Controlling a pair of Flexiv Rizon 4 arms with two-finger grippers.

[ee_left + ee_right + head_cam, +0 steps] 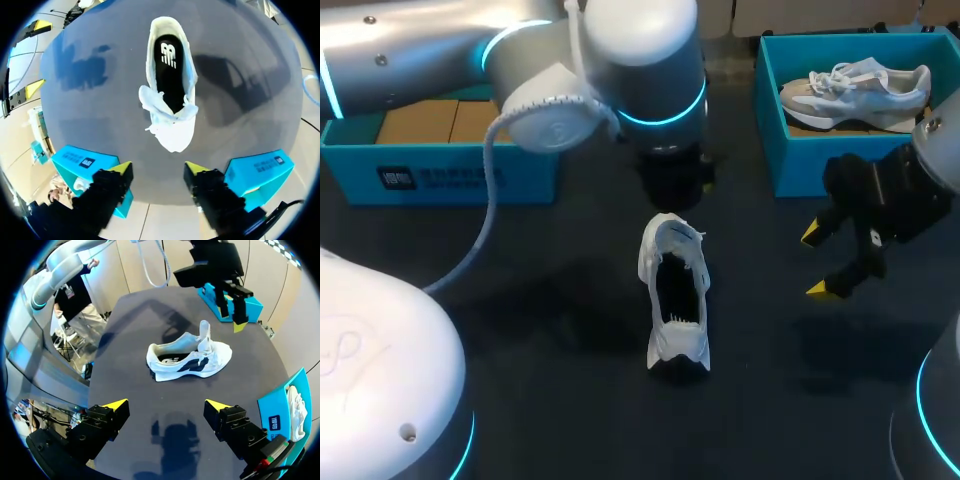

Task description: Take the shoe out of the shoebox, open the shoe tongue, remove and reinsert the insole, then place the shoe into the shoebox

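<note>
Table (550,330), dark, with our left arm (520,60) over its far middle. At the far edge stand a blue left shoebox (440,175) and a right shoebox (770,110) holding a second sneaker (860,90). We see the white shoe (675,290) upright mid-table, outside both boxes, black insole (170,75) inside. The left gripper (159,168) hangs above its toe, fingers apart; the right gripper (166,405), to the shoe's right, is likewise spread.

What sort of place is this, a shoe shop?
Probably a robotics test bench, not a shop: left arm and right arm hang over a dark table, a white shoe standing on it, another shoe in a teal shoebox.
</note>
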